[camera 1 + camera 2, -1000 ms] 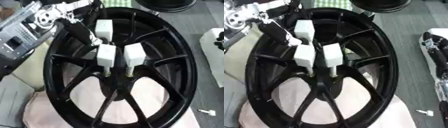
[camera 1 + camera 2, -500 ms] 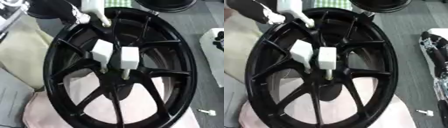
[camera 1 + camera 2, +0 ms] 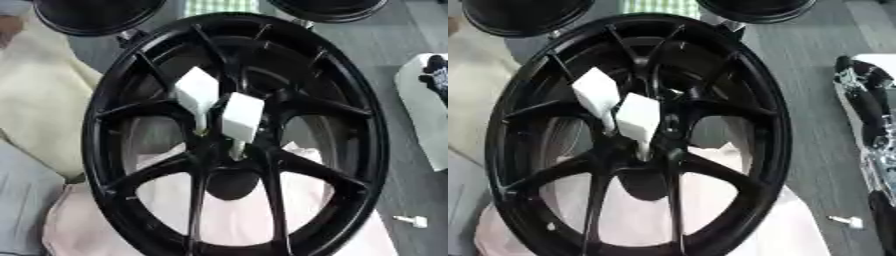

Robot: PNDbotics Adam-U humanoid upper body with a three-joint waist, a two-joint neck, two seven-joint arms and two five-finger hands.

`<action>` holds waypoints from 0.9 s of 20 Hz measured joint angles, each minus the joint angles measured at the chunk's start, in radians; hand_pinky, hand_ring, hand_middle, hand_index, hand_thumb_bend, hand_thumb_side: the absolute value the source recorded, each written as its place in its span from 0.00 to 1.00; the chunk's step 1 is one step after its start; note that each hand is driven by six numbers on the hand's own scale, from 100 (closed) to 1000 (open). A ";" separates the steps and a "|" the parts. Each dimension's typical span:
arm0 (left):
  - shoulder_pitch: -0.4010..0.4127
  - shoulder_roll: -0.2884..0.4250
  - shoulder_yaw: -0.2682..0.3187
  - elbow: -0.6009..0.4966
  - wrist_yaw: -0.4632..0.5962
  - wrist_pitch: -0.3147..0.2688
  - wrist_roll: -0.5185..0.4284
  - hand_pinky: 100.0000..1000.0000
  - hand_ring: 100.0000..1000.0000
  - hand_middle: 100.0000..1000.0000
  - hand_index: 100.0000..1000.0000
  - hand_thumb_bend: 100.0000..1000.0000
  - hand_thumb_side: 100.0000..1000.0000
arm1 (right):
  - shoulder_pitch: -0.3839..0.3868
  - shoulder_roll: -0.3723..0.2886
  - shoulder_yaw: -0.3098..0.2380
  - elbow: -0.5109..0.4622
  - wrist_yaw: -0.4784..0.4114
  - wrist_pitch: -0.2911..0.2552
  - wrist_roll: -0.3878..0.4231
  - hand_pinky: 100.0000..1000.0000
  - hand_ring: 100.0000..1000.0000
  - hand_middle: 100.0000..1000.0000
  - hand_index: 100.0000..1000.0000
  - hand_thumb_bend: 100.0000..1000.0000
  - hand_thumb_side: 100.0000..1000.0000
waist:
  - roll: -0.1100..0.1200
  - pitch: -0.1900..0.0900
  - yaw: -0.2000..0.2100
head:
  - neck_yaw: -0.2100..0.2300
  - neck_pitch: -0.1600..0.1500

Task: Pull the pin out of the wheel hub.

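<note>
My L hand's gone from view w/ one pin, prob. out, grip unseeable; two pins left in the wheel hub.

The wheel lay in the middle of the view on a cloth, with two pins standing side by side in its hub, the left one slightly farther back. Two more wheels lay behind it at the far edge. A small bolt lay on the floor to the wheel's near right, and the right robot hand showed at the right edge.
</note>
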 measured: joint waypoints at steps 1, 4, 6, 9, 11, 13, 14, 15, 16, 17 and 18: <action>0.049 0.028 0.038 0.004 0.022 -0.008 0.037 0.42 0.09 0.11 0.26 0.38 0.00 | 0.000 -0.004 -0.003 0.000 0.000 0.000 -0.003 0.86 0.72 0.64 0.71 0.26 0.54 | 0.000 0.000 0.004 | -0.004 0.000; 0.197 0.101 0.144 0.010 0.078 -0.037 0.145 0.42 0.09 0.12 0.26 0.38 0.00 | -0.004 -0.016 -0.011 -0.003 -0.001 -0.002 -0.012 0.86 0.72 0.64 0.71 0.26 0.54 | -0.001 0.000 0.014 | -0.015 0.006; 0.301 0.128 0.208 0.010 0.112 -0.060 0.212 0.42 0.09 0.12 0.27 0.38 0.00 | -0.009 -0.024 -0.019 -0.006 -0.002 -0.004 -0.019 0.86 0.72 0.64 0.71 0.25 0.53 | 0.000 0.000 0.021 | -0.021 0.008; 0.458 0.137 0.298 0.014 0.142 -0.089 0.299 0.43 0.09 0.12 0.28 0.39 0.00 | -0.009 -0.030 -0.028 -0.009 -0.006 -0.006 -0.029 0.86 0.72 0.64 0.71 0.25 0.54 | -0.001 -0.001 0.028 | -0.035 0.009; 0.541 0.122 0.346 0.017 0.159 -0.108 0.345 0.43 0.11 0.15 0.32 0.43 0.00 | -0.009 -0.031 -0.033 -0.012 -0.006 -0.006 -0.034 0.86 0.72 0.64 0.71 0.25 0.54 | -0.001 -0.002 0.033 | -0.045 0.010; 0.618 0.083 0.390 0.021 0.164 -0.124 0.390 0.45 0.14 0.17 0.36 0.50 0.00 | -0.008 -0.031 -0.035 -0.012 -0.007 -0.007 -0.037 0.86 0.72 0.64 0.71 0.25 0.54 | -0.001 -0.006 0.035 | -0.055 0.010; 0.650 0.059 0.407 0.024 0.164 -0.130 0.411 0.45 0.15 0.19 0.38 0.53 0.00 | -0.008 -0.031 -0.035 -0.012 -0.007 -0.007 -0.038 0.86 0.72 0.64 0.71 0.25 0.54 | -0.002 -0.007 0.035 | -0.060 0.010; 0.675 0.034 0.422 0.027 0.165 -0.135 0.429 0.47 0.18 0.22 0.41 0.58 0.00 | -0.008 -0.031 -0.035 -0.013 -0.007 -0.007 -0.039 0.86 0.72 0.64 0.71 0.25 0.53 | -0.003 -0.007 0.036 | -0.063 0.010; 0.696 0.008 0.436 0.029 0.165 -0.139 0.446 0.51 0.24 0.28 0.46 0.63 0.00 | -0.008 -0.031 -0.035 -0.013 -0.008 -0.007 -0.040 0.86 0.72 0.64 0.71 0.25 0.54 | -0.004 -0.007 0.036 | -0.066 0.009; 0.714 -0.018 0.447 0.030 0.165 -0.143 0.459 0.52 0.25 0.29 0.47 0.64 0.00 | -0.008 -0.031 -0.035 -0.013 -0.009 -0.008 -0.041 0.86 0.72 0.64 0.71 0.25 0.54 | -0.005 -0.008 0.036 | -0.068 0.009; 0.729 -0.043 0.458 0.032 0.165 -0.146 0.468 0.62 0.39 0.42 0.58 0.77 0.10 | -0.008 -0.031 -0.036 -0.013 -0.010 -0.008 -0.041 0.86 0.72 0.64 0.71 0.25 0.54 | -0.007 -0.011 0.036 | -0.069 0.009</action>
